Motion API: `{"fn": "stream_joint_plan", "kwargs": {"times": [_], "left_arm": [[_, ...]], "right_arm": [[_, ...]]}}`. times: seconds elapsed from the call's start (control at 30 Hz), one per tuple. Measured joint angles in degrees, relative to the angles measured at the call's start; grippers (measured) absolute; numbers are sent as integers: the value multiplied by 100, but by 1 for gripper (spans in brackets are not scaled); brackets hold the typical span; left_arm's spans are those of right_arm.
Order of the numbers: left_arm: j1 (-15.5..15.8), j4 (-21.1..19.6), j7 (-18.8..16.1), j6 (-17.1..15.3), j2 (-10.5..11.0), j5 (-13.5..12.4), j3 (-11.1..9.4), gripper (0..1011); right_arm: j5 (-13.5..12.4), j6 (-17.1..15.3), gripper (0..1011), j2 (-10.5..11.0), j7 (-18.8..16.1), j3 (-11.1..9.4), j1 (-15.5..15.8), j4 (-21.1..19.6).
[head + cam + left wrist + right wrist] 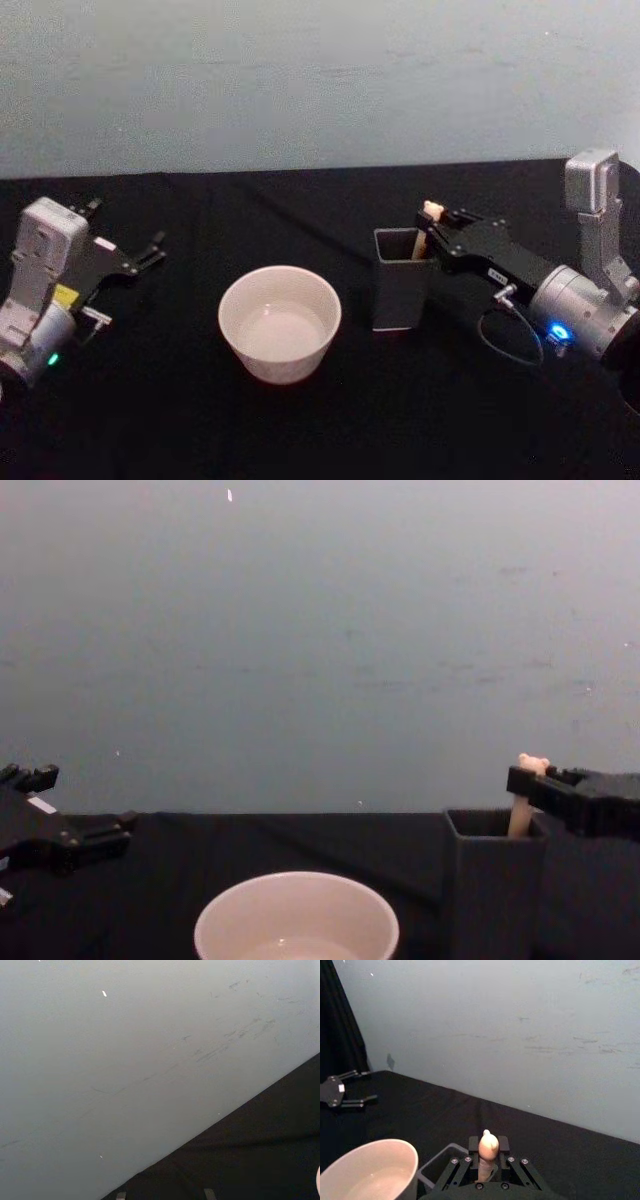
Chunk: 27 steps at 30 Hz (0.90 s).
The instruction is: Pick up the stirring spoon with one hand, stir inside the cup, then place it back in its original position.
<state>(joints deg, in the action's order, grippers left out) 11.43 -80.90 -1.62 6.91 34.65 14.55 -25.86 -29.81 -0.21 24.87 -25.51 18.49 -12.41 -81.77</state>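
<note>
The dark grey square holder stands right of the cream-white cup on the black table. The stirring spoon stands upright in the holder, its bear-head handle top poking above the rim and its bowl hidden inside. My right gripper reaches in from the right at the holder's top and is shut on the spoon's pale handle, one finger on each side. My left gripper rests open at the table's left, well away from the cup.
A black cloth covers the table up to a plain grey-blue wall behind it. The left gripper also shows far off in the right wrist view, beyond the cup. Open table lies between cup and left arm.
</note>
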Motion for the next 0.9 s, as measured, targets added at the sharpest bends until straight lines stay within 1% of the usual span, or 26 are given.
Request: {"fn": "stream_joint_plan", "kwargs": {"times": [0.17, 0.37, 0.6, 0.7, 0.9], "left_arm": [[0, 0, 0, 0, 0, 0, 0, 1001], [0, 0, 0, 0, 0, 0, 0, 1002], [0, 0, 0, 0, 0, 0, 0, 1001], [0, 0, 0, 0, 0, 0, 0, 1001], [0, 0, 0, 0, 0, 0, 0, 1001]], "right_arm": [[-118, -88, 224, 13, -22, -59, 22, -134], [-241, -97, 224, 47, -7, -146, 58, -313], [-400, -30, 224, 82, 31, -292, 93, -549], [-543, -3, 224, 84, 37, -382, 93, -652], [-692, 67, 224, 67, 68, -474, 39, -746]]}}
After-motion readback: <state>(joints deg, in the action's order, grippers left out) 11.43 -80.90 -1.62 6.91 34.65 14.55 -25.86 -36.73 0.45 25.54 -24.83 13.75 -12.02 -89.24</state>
